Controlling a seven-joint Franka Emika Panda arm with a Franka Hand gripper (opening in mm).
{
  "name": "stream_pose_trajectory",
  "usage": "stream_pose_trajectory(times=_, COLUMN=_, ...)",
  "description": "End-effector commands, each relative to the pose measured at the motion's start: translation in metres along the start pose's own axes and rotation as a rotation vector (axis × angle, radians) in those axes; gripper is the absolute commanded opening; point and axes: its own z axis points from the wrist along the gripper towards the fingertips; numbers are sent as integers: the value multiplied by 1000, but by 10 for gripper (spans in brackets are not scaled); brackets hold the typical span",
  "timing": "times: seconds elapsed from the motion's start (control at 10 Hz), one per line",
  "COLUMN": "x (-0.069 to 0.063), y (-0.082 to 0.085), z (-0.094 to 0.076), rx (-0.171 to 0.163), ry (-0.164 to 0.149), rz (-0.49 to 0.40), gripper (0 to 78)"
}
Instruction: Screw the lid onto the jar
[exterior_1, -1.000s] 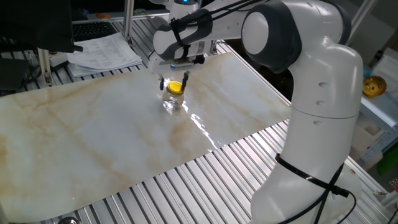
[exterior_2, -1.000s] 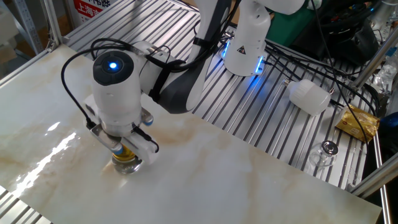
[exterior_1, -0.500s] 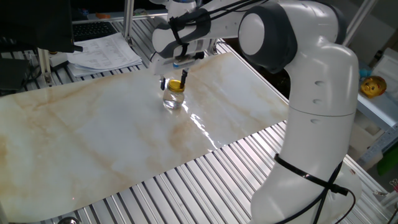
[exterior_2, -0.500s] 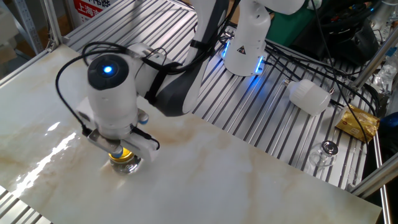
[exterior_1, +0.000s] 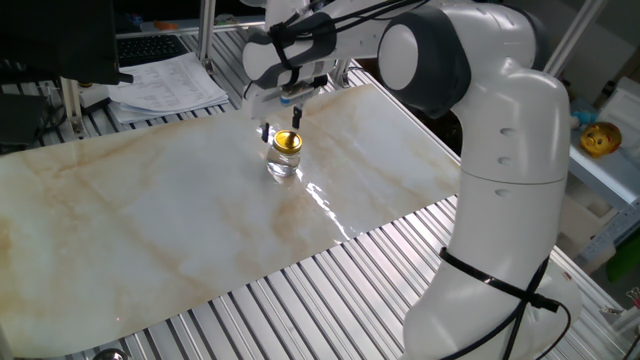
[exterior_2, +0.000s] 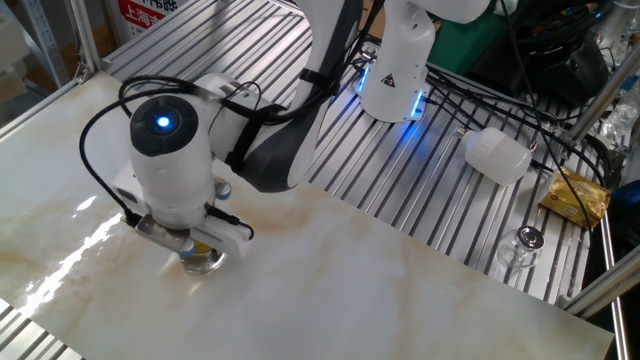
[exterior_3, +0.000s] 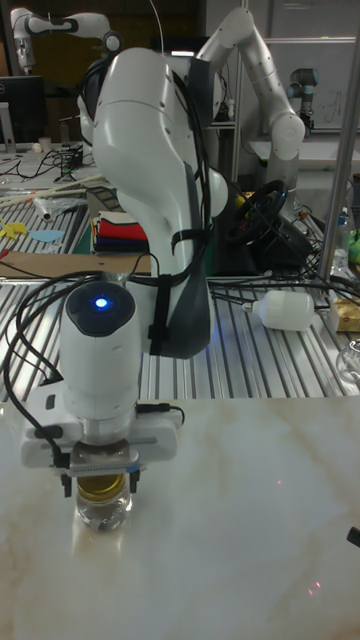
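Directly above the jar (exterior_1: 283, 162), the jaws hang with the gripper (exterior_1: 281, 124) just clear of the lid (exterior_1: 288, 141); in one fixed view the two dark fingertips stand a little apart, to either side and slightly above the gold cap, and nothing is clamped between them, though the wrist hides them in the other views. The lid sits on the jar's mouth, level as far as can be told; how far it is threaded on cannot be told. The jar stands upright on the marble bench (exterior_1: 150, 220), about midway between the edge nearest the arm's base and the far edge, with a bright glare streak on the slab just beside it.

As a judgement, the lid is thin, stiff and light, with a smooth metal rim that may slip under the pads; take it across its rim, low and square. The jar is glass, small and probably light, so it could turn or skid on the polished stone during twisting; it is fragile if tipped.
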Motion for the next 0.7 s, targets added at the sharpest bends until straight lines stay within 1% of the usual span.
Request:
stream_pose_trajectory(times=0.1, x=-1, y=-5, z=-1, rx=14, ry=5, rz=-20, gripper=774)
stream_pose_trajectory(times=0.2, x=-1, y=-7, z=-1, rx=6, ry=1, rz=-19, gripper=774)
stream_pose_trajectory(times=0.4, x=1, y=-4, z=1, rx=-1, ry=-2, rz=-2, gripper=774)
stream_pose_trajectory(times=0.5, x=5, y=6, z=4, rx=0, ry=-8, rz=32, gripper=774)
stream_pose_trajectory(times=0.6, x=9, y=10, z=5, rx=2, ry=-11, rz=40, gripper=774)
stream_pose_trajectory(times=0.7, x=12, y=10, z=4, rx=4, ry=-10, rz=37, gripper=774)
